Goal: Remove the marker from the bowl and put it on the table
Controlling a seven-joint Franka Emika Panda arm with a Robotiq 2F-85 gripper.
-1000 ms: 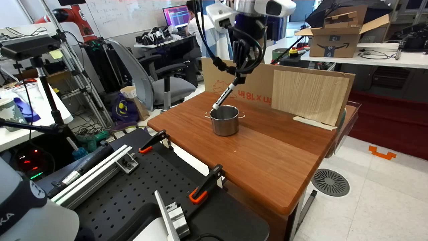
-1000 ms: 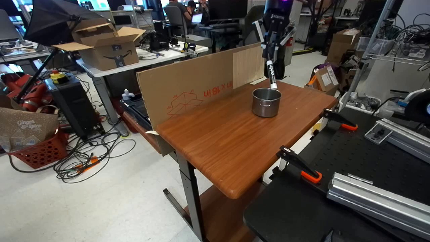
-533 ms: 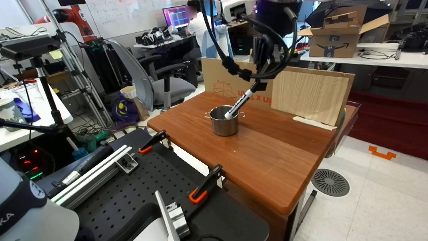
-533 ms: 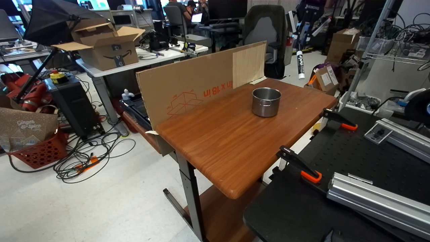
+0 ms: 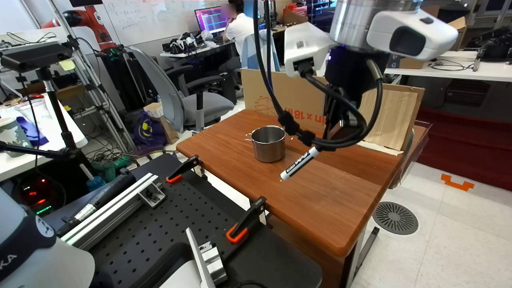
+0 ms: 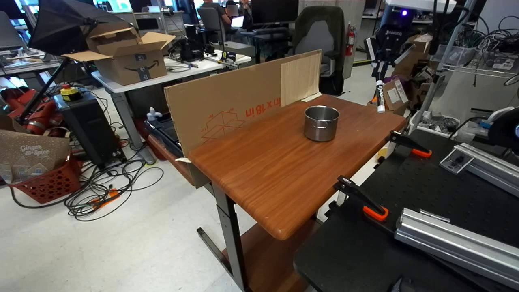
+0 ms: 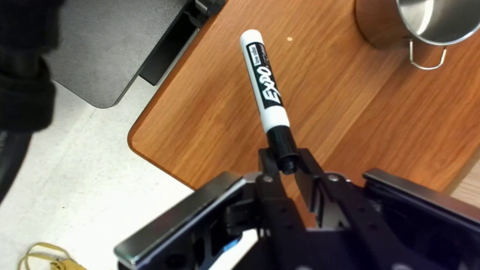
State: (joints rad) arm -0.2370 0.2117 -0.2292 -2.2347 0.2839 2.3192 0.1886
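Note:
The marker [image 5: 300, 163] is white with a dark label and a black cap. My gripper [image 7: 287, 159] is shut on its black cap end, and the white end points away, tilted downward. In the exterior views the marker [image 6: 380, 96] hangs in the air, apart from the bowl. The grey metal bowl [image 5: 269, 153] stands upright on the reddish-brown table [image 5: 320, 200]; it also shows in an exterior view [image 6: 320, 130] and at the top right of the wrist view [image 7: 378, 32]. In the wrist view the marker [image 7: 264, 80] appears over bare table top [image 7: 210, 131].
A cardboard panel [image 6: 239, 103] with a pale board [image 6: 300, 79] stands along one table edge. Black clamps with orange handles [image 5: 246, 222] sit along the opposite edge, by the black perforated bench [image 5: 192, 216]. Cables [image 5: 296, 128] hang beside the gripper.
My gripper has carried the marker away from above the bowl, to the right in both exterior views; over the last half second it has come lower. The bowl has not moved.

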